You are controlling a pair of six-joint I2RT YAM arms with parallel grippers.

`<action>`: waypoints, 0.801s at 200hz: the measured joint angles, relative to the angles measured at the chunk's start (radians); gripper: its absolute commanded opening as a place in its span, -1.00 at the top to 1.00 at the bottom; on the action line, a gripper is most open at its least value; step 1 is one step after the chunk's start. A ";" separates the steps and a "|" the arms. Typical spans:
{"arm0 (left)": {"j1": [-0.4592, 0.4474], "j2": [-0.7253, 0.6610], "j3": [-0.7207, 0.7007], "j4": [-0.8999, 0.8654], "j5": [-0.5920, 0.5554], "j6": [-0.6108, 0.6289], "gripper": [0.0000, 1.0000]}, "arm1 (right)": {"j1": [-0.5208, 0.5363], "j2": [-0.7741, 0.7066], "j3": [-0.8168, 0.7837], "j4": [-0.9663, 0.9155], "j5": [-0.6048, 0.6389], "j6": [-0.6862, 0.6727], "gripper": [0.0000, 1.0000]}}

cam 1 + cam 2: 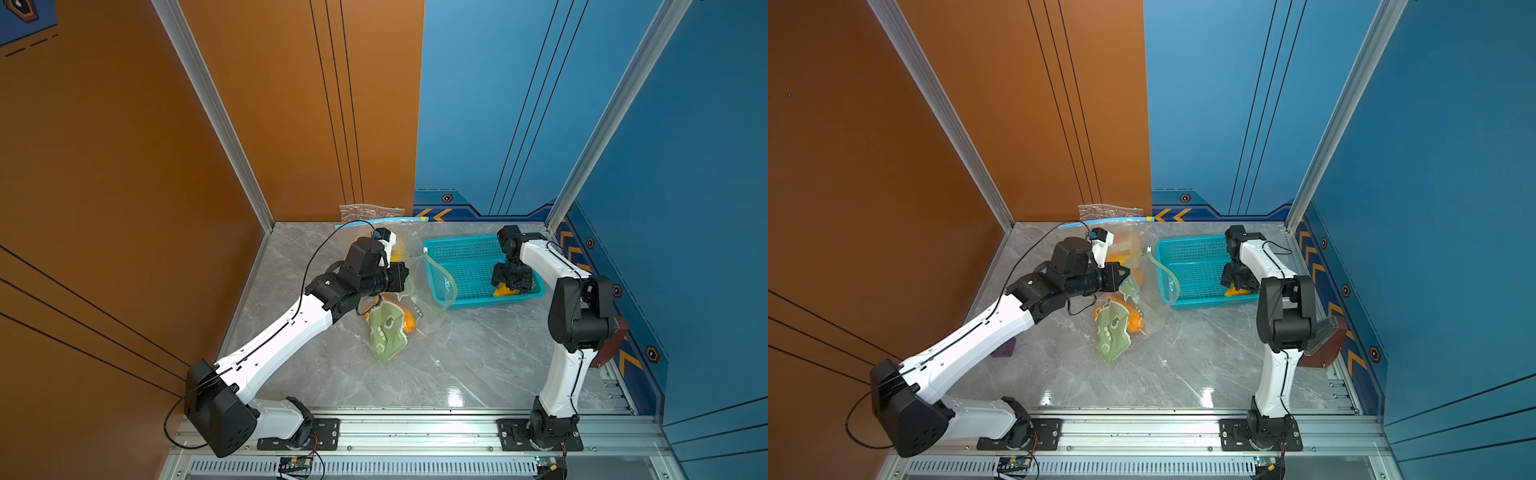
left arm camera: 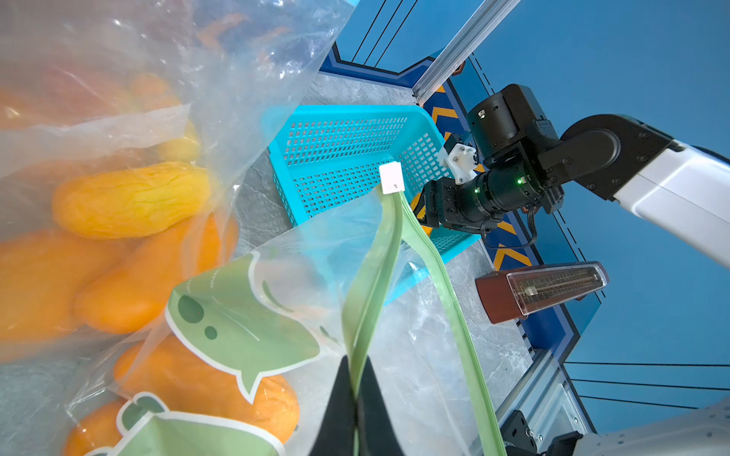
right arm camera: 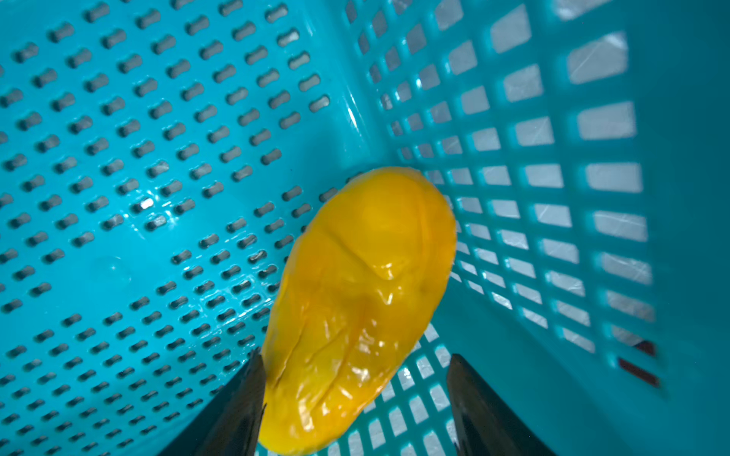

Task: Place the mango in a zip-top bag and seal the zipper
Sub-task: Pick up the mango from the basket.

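A yellow mango [image 3: 355,308] lies in the corner of the teal basket [image 3: 158,158], seen in both top views [image 1: 505,291] [image 1: 1235,292]. My right gripper [image 3: 355,355] reaches down into the basket and stands open astride the mango. One finger touches its side and the other is apart from it. The zip-top bag [image 2: 245,316] is clear with green print and lies beside the basket [image 1: 457,241]. My left gripper [image 2: 357,379] is shut on its green zipper strip [image 2: 375,276], holding the mouth up. Orange mangoes [image 2: 197,379] lie inside that bag.
A second clear bag of mangoes [image 2: 130,197] lies behind the left gripper [image 1: 405,274]. Spare zip bags [image 1: 370,212] lean on the back wall. A brown metronome [image 2: 541,288] stands by the right wall, behind the right arm [image 1: 577,316].
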 measured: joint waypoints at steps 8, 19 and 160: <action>0.001 0.001 0.000 0.000 0.000 0.000 1.00 | -0.001 0.006 0.000 0.005 -0.003 0.000 -0.46; 0.002 0.002 0.000 0.000 0.000 0.000 1.00 | -0.003 0.017 0.002 0.006 -0.004 0.000 -0.47; 0.012 0.005 -0.005 0.006 0.004 0.000 1.00 | -0.002 0.102 0.074 0.072 -0.114 -0.007 0.09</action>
